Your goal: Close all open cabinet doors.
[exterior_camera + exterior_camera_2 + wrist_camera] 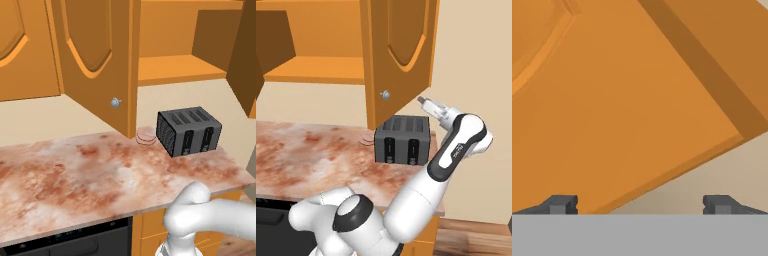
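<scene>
Marbled reddish counter [75, 175] bears a toaster [189, 131]; hand [640, 205] spread wide by cabinet door [612, 110].

Materials/finish: wood cabs, stone-look top, dark toaster, glossy white arm.
Cabinet doors [95, 55] looked orange-brown wood, smooth, matt, w/ lighter orange edging on arched panel; round knob [116, 103] was silver metal, slight shine. Shelf [175, 67] inside open cab was same wood, flat finish. Countertop [75, 175] looked polished marble-type stone, mottled red-brown on off-white. Toaster [189, 130] was dark grey, matt, ribbed top, prob. metal/plastic, can't tell which. Wall [30, 117] was plain beige, matt. Arm [456, 145] was glossy white plastic-like shell w/ dark joints; fingertips [562, 204] dark grey, matt.
</scene>
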Controlling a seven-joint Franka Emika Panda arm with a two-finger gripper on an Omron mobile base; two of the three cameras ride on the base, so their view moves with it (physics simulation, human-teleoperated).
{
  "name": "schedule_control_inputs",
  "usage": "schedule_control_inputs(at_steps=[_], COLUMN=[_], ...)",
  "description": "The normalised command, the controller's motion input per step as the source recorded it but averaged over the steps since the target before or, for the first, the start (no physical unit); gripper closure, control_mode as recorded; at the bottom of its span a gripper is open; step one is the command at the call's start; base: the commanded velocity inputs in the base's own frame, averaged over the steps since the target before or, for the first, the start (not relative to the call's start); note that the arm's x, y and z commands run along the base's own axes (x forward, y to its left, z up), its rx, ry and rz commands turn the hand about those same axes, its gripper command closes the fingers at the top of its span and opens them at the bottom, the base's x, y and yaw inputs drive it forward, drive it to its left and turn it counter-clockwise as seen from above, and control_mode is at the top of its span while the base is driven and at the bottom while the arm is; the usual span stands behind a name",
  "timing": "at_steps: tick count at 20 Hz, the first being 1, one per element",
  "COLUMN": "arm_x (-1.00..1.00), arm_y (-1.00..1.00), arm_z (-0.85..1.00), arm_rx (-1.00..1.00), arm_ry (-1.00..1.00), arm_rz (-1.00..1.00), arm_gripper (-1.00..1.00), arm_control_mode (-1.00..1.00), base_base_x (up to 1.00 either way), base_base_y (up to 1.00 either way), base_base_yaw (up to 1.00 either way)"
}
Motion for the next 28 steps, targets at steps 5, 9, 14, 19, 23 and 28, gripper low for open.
schedule_control_inputs(at_steps=[5, 9, 14, 19, 23, 28], arm_x=[0.26, 0.32, 0.33, 0.35, 0.35, 0.41], arm_y=[0.55, 0.68, 0.78, 0.71, 0.65, 0.72], arm_z=[-0.07, -0.03, 0.0, 0.13, 0.2, 0.12], arm_rx=[-0.05, -0.05, -0.05, -0.06, -0.07, -0.08], arm_ry=[0.09, 0.09, 0.07, 0.05, 0.06, 0.07], arm_rz=[-0.09, -0.15, -0.2, -0.23, -0.22, -0.25], arm_gripper=[-1.0, -1.0, -1.0, -1.0, -1.0, -1.0], arm_control_mode=[-1.0, -1.0, -1.0, -1.0, -1.0, -1.0], base_base_x=[0.0, 0.0, 0.0, 0.0, 0.0, 0.0], base_base_y=[0.0, 0.0, 0.0, 0.0, 0.0, 0.0], base_base_yaw=[0.0, 0.0, 0.0, 0.0, 0.0, 0.0])
